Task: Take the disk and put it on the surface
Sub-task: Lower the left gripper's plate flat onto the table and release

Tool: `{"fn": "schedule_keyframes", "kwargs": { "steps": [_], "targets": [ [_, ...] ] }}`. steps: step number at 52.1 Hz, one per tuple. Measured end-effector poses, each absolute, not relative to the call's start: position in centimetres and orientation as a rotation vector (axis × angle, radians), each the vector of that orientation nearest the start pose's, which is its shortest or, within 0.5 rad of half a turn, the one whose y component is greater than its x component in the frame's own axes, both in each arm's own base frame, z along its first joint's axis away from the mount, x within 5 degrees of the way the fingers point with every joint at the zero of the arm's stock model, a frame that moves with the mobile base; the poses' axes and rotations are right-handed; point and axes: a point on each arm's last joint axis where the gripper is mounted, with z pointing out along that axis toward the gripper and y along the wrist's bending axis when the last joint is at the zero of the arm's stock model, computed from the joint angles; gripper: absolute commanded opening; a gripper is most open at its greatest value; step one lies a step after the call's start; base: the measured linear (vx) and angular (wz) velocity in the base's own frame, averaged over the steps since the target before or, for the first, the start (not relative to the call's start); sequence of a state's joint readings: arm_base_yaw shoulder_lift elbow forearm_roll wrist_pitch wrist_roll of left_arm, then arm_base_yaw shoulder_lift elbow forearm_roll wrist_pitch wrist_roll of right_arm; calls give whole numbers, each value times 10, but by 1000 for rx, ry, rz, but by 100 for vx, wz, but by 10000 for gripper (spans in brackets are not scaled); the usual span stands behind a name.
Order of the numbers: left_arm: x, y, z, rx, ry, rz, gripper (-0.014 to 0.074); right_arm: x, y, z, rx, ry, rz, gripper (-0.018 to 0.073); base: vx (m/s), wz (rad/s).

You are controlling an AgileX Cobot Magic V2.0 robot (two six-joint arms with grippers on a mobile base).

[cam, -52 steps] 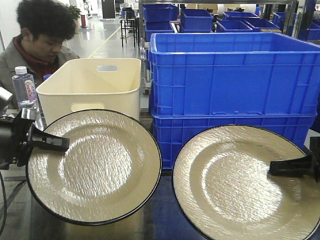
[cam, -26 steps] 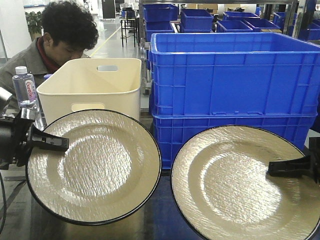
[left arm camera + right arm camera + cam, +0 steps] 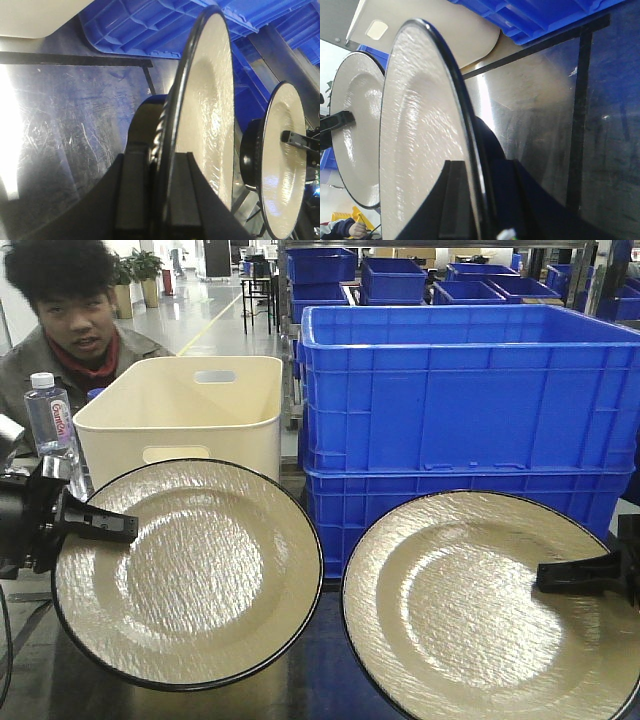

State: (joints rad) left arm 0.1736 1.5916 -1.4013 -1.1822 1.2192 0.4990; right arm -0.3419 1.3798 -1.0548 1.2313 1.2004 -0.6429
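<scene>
Two cream disks with black rims hang tilted above the surface (image 3: 75, 115), a glossy grey metal tabletop. My left gripper (image 3: 128, 530) is shut on the left rim of the left disk (image 3: 190, 575). In the left wrist view its jaws (image 3: 160, 165) pinch that disk (image 3: 210, 100) edge-on. My right gripper (image 3: 545, 577) is shut on the right rim of the right disk (image 3: 480, 610). The right wrist view shows this gripper (image 3: 475, 175) clamping the disk (image 3: 420, 125) over the surface (image 3: 535, 110). The two disks hang side by side with a small gap between them.
A cream tub (image 3: 190, 405) and stacked blue crates (image 3: 460, 390) stand close behind the disks. A water bottle (image 3: 48, 415) and a person (image 3: 70, 320) are at the far left. Black tape lines (image 3: 580, 100) cross the tabletop.
Both grippers and disks hold almost still; the right disk edged slightly left. The person behind lifted his head and now faces the camera.
</scene>
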Motion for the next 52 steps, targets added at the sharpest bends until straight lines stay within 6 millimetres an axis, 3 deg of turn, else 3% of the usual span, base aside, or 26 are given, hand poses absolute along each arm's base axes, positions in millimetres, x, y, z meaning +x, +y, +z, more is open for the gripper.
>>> {"fn": "schedule_keyframes", "kwargs": {
  "steps": [10,16,25,39,52],
  "targets": [
    [332,-25,364,5,2258,-1294,-1,271,-11,336,131,2187,1224,-8,0,0],
    [331,-37,357,77,2338,-1220,-1,271,-11,338,134,2160,1243,-8,0,0],
    [337,-66,336,186,2439,-1242,-1,272,-10,338,87,2145,1222,-8,0,0],
    [364,-91,294,57,2503,-1326,8,272,-10,338,68,2141,1212,-8,0,0],
    [376,-103,263,24,2569,-1336,141,272,-10,338,68,2141,1212,-8,0,0]
  ]
}}
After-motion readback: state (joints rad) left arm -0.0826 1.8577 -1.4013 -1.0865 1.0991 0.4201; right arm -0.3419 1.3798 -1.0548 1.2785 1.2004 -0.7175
